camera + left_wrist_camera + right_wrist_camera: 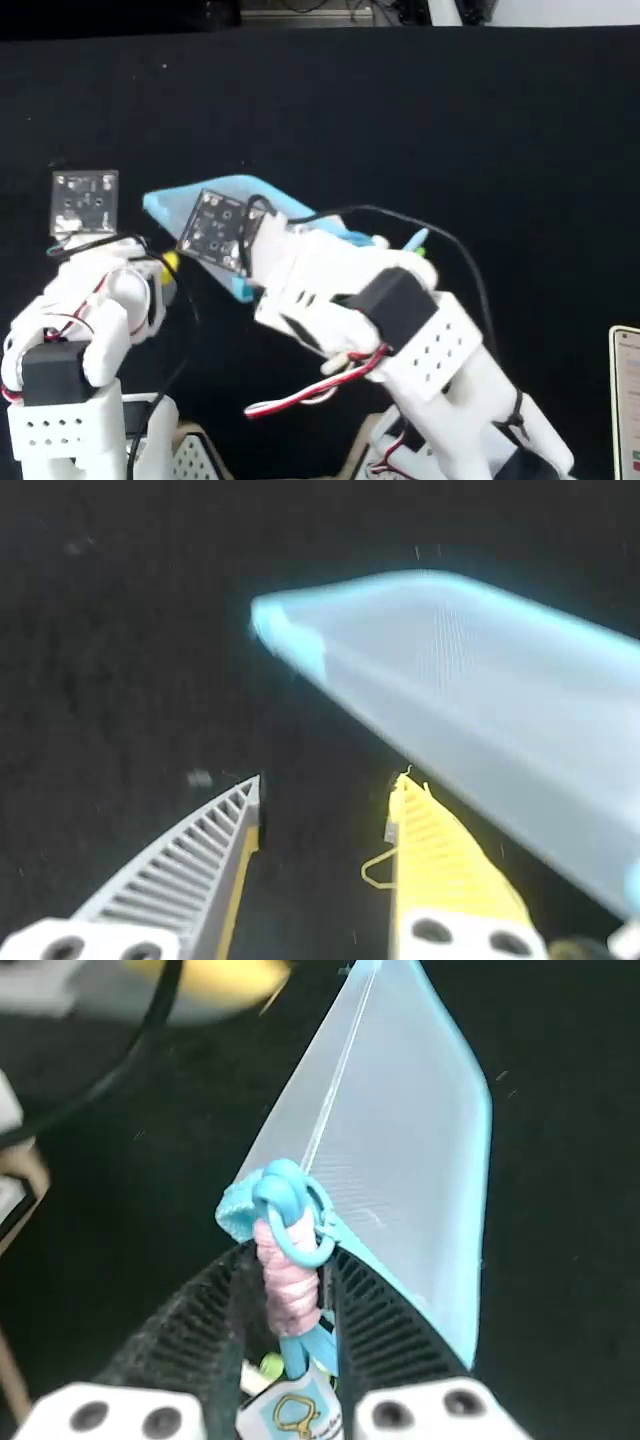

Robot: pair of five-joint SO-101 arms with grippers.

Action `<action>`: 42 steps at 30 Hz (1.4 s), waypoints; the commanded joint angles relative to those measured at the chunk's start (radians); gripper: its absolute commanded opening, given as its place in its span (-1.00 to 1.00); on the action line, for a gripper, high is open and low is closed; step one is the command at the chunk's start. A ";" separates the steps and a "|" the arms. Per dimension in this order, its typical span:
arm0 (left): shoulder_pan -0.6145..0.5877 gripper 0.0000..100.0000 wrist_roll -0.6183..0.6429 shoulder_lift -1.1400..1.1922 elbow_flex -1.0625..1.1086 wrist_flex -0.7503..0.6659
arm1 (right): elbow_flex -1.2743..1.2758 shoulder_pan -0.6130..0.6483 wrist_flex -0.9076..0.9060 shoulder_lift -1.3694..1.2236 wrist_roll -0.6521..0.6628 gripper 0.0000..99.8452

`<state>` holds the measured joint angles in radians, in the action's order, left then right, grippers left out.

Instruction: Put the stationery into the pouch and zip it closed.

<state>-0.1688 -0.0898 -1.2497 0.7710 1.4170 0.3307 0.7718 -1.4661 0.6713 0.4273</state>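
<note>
Left tool [325,788]: grey and yellow fingers apart, holding nothing, just short of the pouch corner; open black bench [400,110] around it.
Light blue translucent flat pouch [268,194]: mid-bench; in the high view half covered by the right arm.
Right tool [290,1258]: clamped on pink-and-blue cord zip pull [285,1295], clear in its wrist view; pouch contents hard to make out.
</note>
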 commanded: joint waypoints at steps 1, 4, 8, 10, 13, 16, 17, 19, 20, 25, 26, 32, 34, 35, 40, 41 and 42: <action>0.085 -0.57 -0.002 -0.008 -0.122 0.112 | -0.001 -0.025 0.084 0.054 -0.002 -0.98; 0.165 -0.57 0.046 -0.008 -0.211 0.167 | 0.001 -0.023 0.117 0.054 -0.005 -0.98; 0.280 -0.57 0.124 -0.008 -0.260 0.170 | -0.002 -0.023 0.126 0.054 -0.035 -0.98; 0.344 -0.57 0.144 -0.006 -0.263 0.169 | -0.002 -0.023 0.126 0.054 -0.038 -0.98; 0.403 -0.57 0.183 -0.008 -0.271 0.169 | -0.002 -0.023 0.126 0.054 -0.037 -0.98; 0.418 -0.57 0.226 -0.008 -0.302 0.169 | -0.001 -0.023 0.126 0.054 -0.035 -0.98; 0.418 -0.57 0.242 -0.008 -0.312 0.169 | -0.001 -0.023 0.126 0.054 -0.035 -0.98; 0.420 -0.57 0.278 -0.008 -0.321 0.163 | 0.001 -0.023 0.124 0.054 -0.035 -0.98; 0.420 -0.57 0.285 -0.008 -0.311 0.144 | 0.001 -0.023 0.123 0.054 -0.035 -0.98; 0.420 -0.57 0.281 -0.008 -0.202 0.037 | 0.001 -0.023 0.123 0.054 -0.035 -0.98; 0.420 -0.57 0.281 -0.008 -0.183 0.020 | 0.001 -0.023 0.123 0.058 -0.035 -0.98; 0.420 -0.57 0.279 -0.009 -0.166 0.009 | -0.001 -0.026 0.121 0.061 -0.035 -0.98; 0.420 -0.57 0.279 -0.009 -0.168 0.017 | -0.002 -0.026 0.124 0.059 -0.035 -0.98; 0.421 -0.57 0.279 -0.009 -0.176 0.035 | -0.002 -0.026 0.126 0.058 -0.034 -0.98; 0.421 -0.57 0.279 -0.009 -0.237 0.098 | -0.002 -0.026 0.126 0.054 -0.034 -0.98; 0.421 -0.57 0.279 -0.009 -0.237 0.098 | -0.002 -0.026 0.126 0.054 -0.034 -0.98; 0.421 -0.57 0.279 -0.009 -0.237 0.100 | -0.002 -0.026 0.126 0.054 -0.034 -0.98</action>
<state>0.2378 0.1849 -1.2574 0.5884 1.5060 0.3383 0.7488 -1.3633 0.6943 0.3982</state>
